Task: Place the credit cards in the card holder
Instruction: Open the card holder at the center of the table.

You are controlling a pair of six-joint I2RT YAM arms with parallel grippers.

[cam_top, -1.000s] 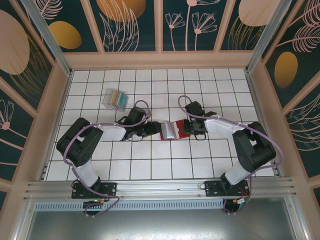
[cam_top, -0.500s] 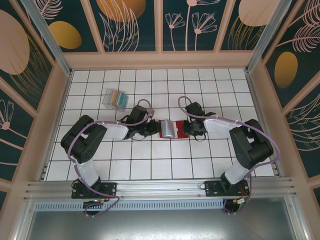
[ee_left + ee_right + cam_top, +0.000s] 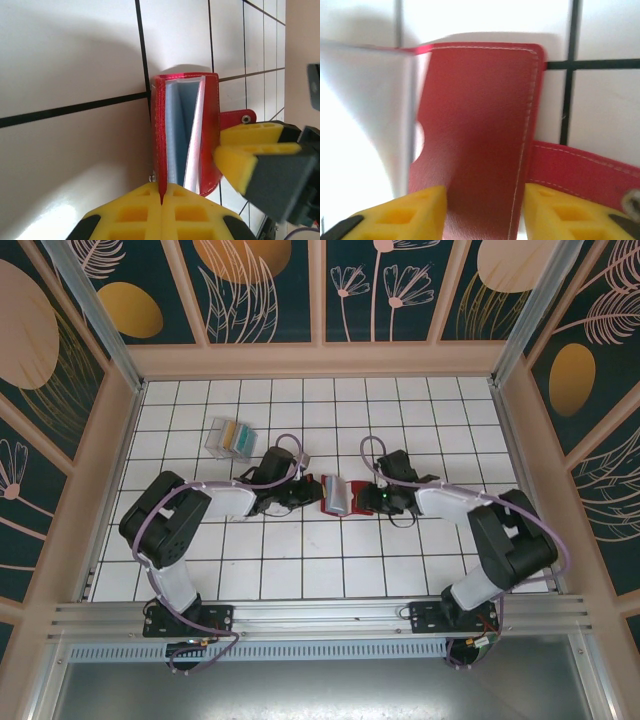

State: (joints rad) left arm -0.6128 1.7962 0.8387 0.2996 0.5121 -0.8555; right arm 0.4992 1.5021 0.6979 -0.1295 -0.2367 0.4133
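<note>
In the top view the credit cards (image 3: 236,434) stand inside the clear case (image 3: 213,443) at the far left of the tiled table (image 3: 300,570). They are well apart from the card holder (image 3: 338,496), lying beyond it and to its left. The left gripper (image 3: 306,493) is the nearer of the two to the case. Its jaws are closed on the end of the holder's left cover, and in the left wrist view the yellow pads (image 3: 135,215) meet on that red edge. The holder sits mid-table between the two grippers, spread open like a book with its grey-blue pockets exposed. The covers are joined along the middle, between the two grippers, with one cover out toward each. The right gripper (image 3: 485,210) has its jaws apart across the right cover; whether they press on it cannot be told. Judgement: a card must travel rightward from the case to the pockets. The left arm is better placed to fetch it, provided the right side first secures the holder.
</note>
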